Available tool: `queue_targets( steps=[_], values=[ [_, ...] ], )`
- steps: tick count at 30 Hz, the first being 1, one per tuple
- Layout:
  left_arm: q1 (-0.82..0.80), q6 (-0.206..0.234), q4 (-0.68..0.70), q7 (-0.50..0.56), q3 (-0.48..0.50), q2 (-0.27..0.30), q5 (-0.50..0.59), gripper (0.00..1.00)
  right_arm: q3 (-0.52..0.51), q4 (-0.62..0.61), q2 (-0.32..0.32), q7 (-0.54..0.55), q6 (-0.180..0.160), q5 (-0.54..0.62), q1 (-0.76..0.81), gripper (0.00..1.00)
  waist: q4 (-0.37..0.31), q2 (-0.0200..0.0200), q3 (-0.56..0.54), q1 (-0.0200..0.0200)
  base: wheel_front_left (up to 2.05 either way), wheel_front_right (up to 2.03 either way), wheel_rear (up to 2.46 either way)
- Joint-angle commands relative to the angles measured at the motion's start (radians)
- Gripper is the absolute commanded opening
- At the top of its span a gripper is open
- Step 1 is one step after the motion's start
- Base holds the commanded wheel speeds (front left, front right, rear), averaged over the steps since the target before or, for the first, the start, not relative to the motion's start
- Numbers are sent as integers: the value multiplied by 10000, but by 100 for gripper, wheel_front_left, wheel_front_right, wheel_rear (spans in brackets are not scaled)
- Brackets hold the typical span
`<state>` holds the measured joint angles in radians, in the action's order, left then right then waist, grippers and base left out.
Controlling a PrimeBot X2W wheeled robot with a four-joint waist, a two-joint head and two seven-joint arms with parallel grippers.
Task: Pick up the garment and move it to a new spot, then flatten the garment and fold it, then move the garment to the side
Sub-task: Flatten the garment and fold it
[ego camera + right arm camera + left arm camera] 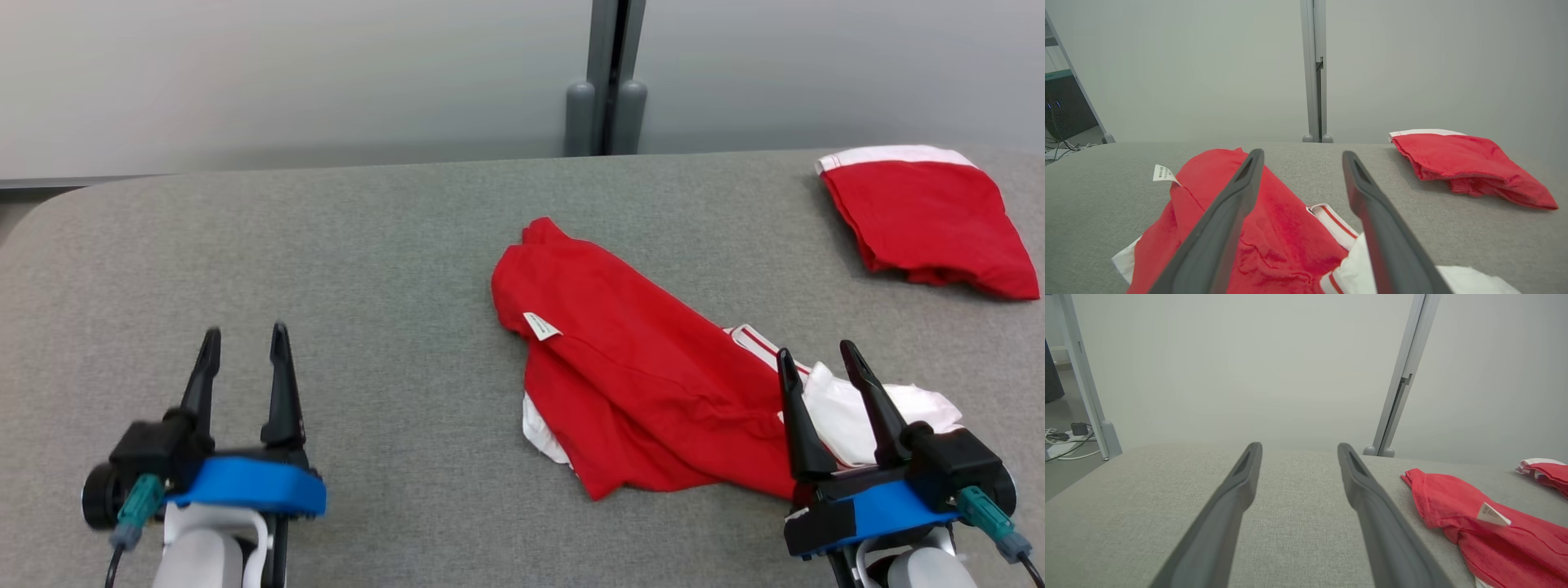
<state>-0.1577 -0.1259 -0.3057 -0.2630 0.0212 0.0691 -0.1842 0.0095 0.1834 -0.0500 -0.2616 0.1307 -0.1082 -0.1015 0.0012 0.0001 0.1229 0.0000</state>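
Two grippers sit low in the head view over a grey cloth-covered table (343, 245). At about 8 o'clock the left gripper (246, 329) points toward 12, its two dark fingers standing well apart with grey table showing between them; it holds nothing and is well clear of any cloth. At 12 o'clock a grey post (606, 82) rises behind the table's far edge. Just right of the middle, running from the centre down toward 4 o'clock, lies the garment (637, 384), a crumpled red heap with white trim and a white layer showing at its lower edges. A small white label (540, 326) sticks out on the heap's 9 o'clock side. At about 4 o'clock the right gripper (816, 349) also points toward 12, fingers spread wide and clamped on nothing. In its wrist view one finger lies over the red cloth and the other over the white end, though whether they touch the fabric cannot be told. At 2 o'clock a folded red cloth (931, 220) with a white band lies flat, well apart from the garment.
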Motion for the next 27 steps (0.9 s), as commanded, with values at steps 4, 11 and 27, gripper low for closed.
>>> queue_targets(
  steps=[4,11,27],
  values=[
    [-1059,-51,-286,-12,-485,275,-138,100,2,-80,-13,-48,1,-47,-240,100,-208,-1,250,0,0,0,0],
    [-2873,-53,-1108,520,-1835,880,-624,100,-36,-223,-14,-47,1,-130,-485,100,-707,-1,935,0,0,0,0],
    [-4708,-52,-4159,1020,-5156,1466,-2014,100,-182,-494,-12,-47,1,-253,-953,100,-1589,-1,2072,0,0,0,0]
  ],
)
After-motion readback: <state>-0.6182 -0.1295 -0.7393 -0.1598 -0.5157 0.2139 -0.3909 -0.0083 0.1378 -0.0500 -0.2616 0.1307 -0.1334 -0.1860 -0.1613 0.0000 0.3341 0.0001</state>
